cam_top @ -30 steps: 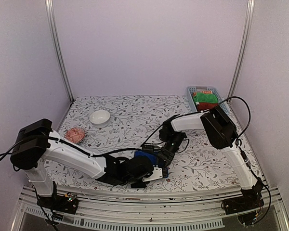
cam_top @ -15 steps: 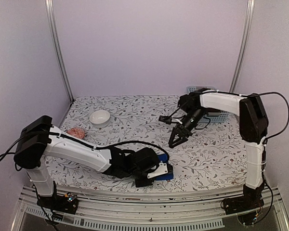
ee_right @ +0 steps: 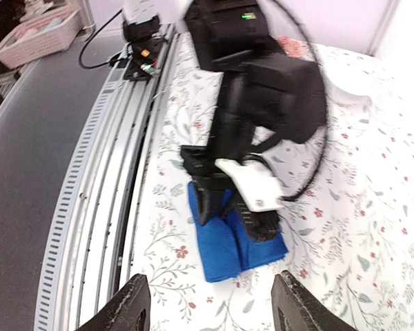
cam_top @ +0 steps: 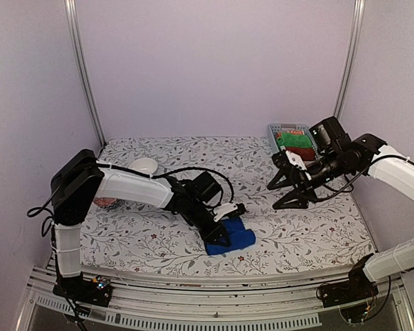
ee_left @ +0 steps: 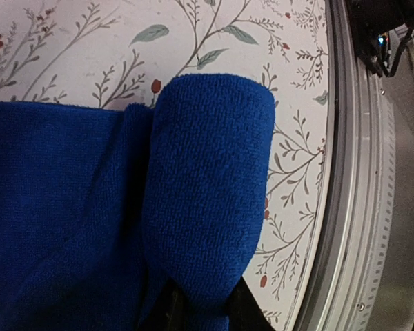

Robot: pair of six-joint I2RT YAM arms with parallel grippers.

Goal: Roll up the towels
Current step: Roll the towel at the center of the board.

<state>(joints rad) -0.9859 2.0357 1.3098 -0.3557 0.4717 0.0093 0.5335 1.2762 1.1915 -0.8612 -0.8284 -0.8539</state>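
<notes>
My left end effector (cam_top: 219, 233) is down on the blue towel (cam_top: 238, 238), which lies on the counter (cam_top: 310, 234) low and a little right of centre in the top view, close to the near rail. In the left wrist view a fold of the blue towel (ee_left: 207, 193) sits pinched between my two dark fingertips (ee_left: 171, 312) at the bottom edge, so that end effector is clamped on the cloth.

My right end effector (cam_top: 272, 197) hangs above the counter to the right of the towel and well apart from it. Its jaws are spread wide with nothing between them.

The towel is no longer flat. One thick roll runs from the bottom of the left wrist view up to a rounded end near the top. A looser mass of cloth lies beside it on the left. The roll's long axis therefore points straight away from my left fingers. From above, the bundle lies roughly left to right across the frame, its right end slightly higher.

I judge it light, soft and limp. The nap should grip well and it cannot break, but it has no stiffness, so the roll will likely slacken once I let go. The best hold is probably across the rolled edge, taking all the layers at once rather than the outer skin. The loose part to the left looks as if it needs tucking in.

The basket (cam_top: 271, 138) at the upper right holds green and red cloth. I cannot tell whether the red is the other towel.
</notes>
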